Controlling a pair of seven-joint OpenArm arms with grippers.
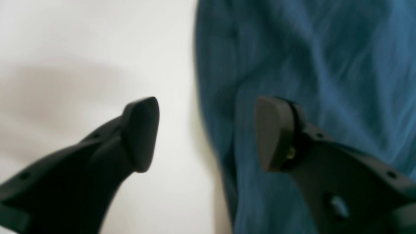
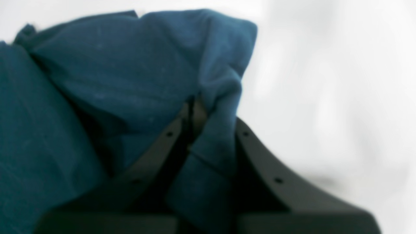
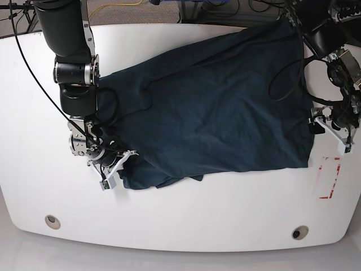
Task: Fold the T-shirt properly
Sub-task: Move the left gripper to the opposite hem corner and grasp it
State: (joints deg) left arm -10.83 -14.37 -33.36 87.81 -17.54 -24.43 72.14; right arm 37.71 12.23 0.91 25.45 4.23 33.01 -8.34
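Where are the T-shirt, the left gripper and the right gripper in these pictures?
T-shirt (image 3: 220,107): base view, middle of the spread cloth.
Left gripper (image 1: 208,133): left wrist view, gap between its open fingertips.
Right gripper (image 2: 195,112): right wrist view, fingertips shut on a cloth fold.

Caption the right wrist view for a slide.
Right gripper shut on a bunched fold of the T-shirt above the white table.

Bright even light, wrist views blurred

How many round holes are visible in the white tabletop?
2. One hole sits near the table's front edge on the base view's left, the other hole near the front right. The T-shirt may hide more.
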